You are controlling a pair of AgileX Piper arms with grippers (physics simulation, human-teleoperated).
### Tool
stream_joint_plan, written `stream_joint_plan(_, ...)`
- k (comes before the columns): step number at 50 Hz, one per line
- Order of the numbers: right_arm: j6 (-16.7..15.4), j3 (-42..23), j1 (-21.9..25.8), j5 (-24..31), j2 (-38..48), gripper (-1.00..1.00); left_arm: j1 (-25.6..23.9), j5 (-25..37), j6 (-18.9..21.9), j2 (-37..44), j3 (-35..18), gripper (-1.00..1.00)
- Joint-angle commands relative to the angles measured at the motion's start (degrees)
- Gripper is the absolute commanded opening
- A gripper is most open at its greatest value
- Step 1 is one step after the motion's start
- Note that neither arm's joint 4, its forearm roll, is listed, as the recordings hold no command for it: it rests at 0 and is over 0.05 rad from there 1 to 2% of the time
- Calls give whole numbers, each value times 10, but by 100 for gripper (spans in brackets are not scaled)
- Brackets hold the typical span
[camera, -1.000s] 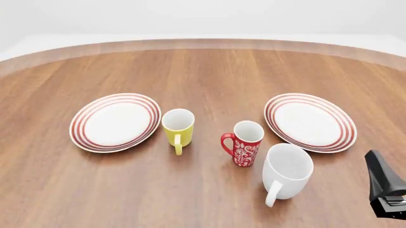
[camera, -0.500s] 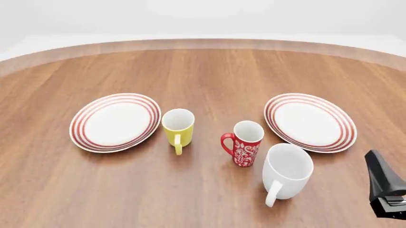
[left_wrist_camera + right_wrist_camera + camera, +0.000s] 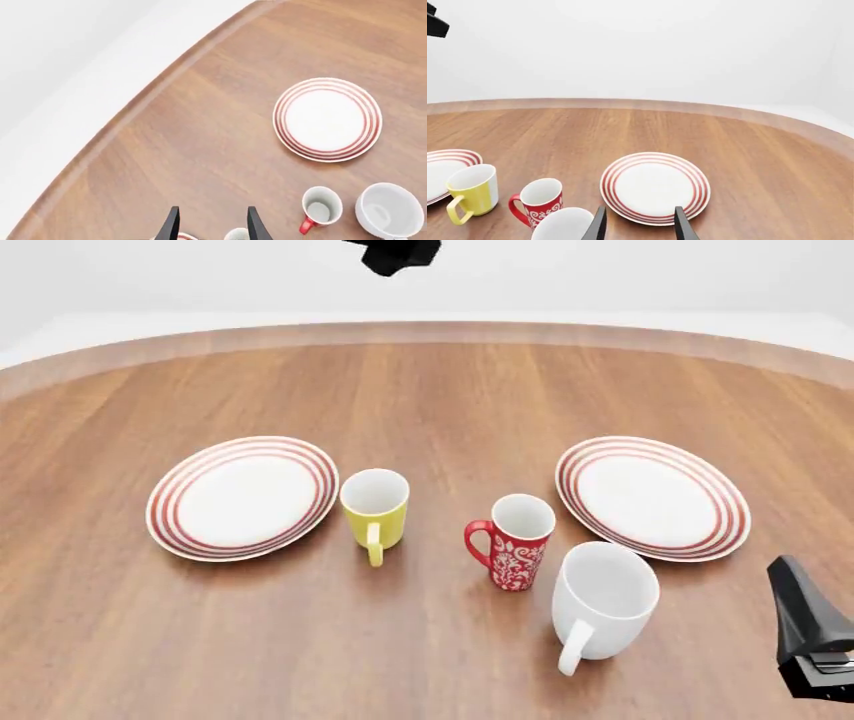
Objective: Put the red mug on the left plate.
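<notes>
The red mug (image 3: 514,542) with its white floral pattern stands upright at the table's middle, handle to the left; it also shows in the wrist views (image 3: 537,202) (image 3: 319,210). The left plate (image 3: 242,497) lies flat and bare at the left, beyond the yellow mug. My left gripper (image 3: 212,230) is open, high above the table; a black part of it (image 3: 391,254) shows at the front view's top edge. My right gripper (image 3: 639,227) is open and holds nothing, low at the near right (image 3: 809,640), apart from the mugs.
A plain yellow mug (image 3: 375,506) stands between the left plate and the red mug. A larger white mug (image 3: 603,602) stands close to the red mug's near right. A matching right plate (image 3: 653,496) lies at the right. The table's curved far edge (image 3: 427,332) runs behind.
A black part of the left arm has come into the top of the front view. The mugs, plates and right gripper have not moved.
</notes>
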Motion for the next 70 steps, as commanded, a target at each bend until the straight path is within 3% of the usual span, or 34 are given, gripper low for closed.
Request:
stream_joint_plan(1, 0, 0, 0, 0, 0, 100, -20, -37, -4, -5, 69, 100)
stream_joint_plan(34, 0, 0, 0, 0, 0, 100, -56, -100, -18, -1, 189, 100)
stream_joint_plan(70, 0, 0, 0, 0, 0, 100, -91, -123, -22, 25, 229, 100)
